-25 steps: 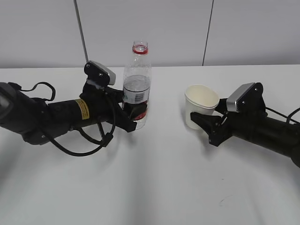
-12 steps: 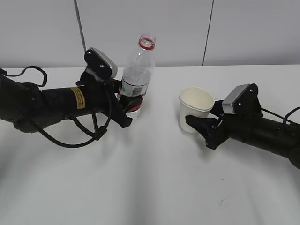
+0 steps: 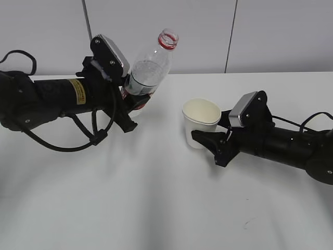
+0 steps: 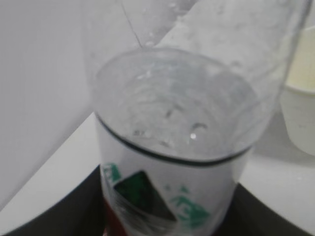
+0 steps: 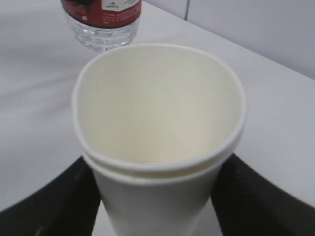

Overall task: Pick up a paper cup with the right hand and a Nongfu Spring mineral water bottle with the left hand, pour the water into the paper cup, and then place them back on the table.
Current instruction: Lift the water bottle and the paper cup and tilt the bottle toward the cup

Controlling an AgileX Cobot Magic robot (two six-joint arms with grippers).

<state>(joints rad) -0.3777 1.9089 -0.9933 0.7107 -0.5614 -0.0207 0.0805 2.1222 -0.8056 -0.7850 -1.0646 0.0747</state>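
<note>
Nearest, a small dark scuff (image 3: 248, 223) on the white desk (image 3: 156, 208), well clear of both arms. Farther in, on the right side, the right pincer (image 3: 208, 139) clenched around the lower half of the paper cup (image 3: 201, 123), black fingers (image 5: 49, 196) pressing either side of the wall in the right wrist view. Cup upright, raised a little off the desk with a faint shadow beneath; rim squeezed slightly out of round; interior dry and cream-coloured as far as visible. Grey-silver wrist block (image 3: 242, 110) above and behind the cup, black arm stretching off toward the right edge.

Farther back, on the left side, the left pincer (image 3: 132, 101) closed on the labelled lower body of the Nongfu Spring mineral water bottle (image 3: 148, 70). Bottle lifted clear of the desk and tilted, open red-ringed neck (image 3: 168, 39) leaning up and right toward the cup, not above it. Water (image 4: 177, 118) pooled in the lower part, surface seen from the left wrist view as a rippled disc just above the label, droplets clinging to the empty upper wall. Yellow label (image 3: 79, 89) along the left arm, black cable (image 3: 78, 140) looping below it. Cup and bottle near each other but apart.

Behind all, a pale panelled wall (image 3: 208, 31) with dark vertical seams.
</note>
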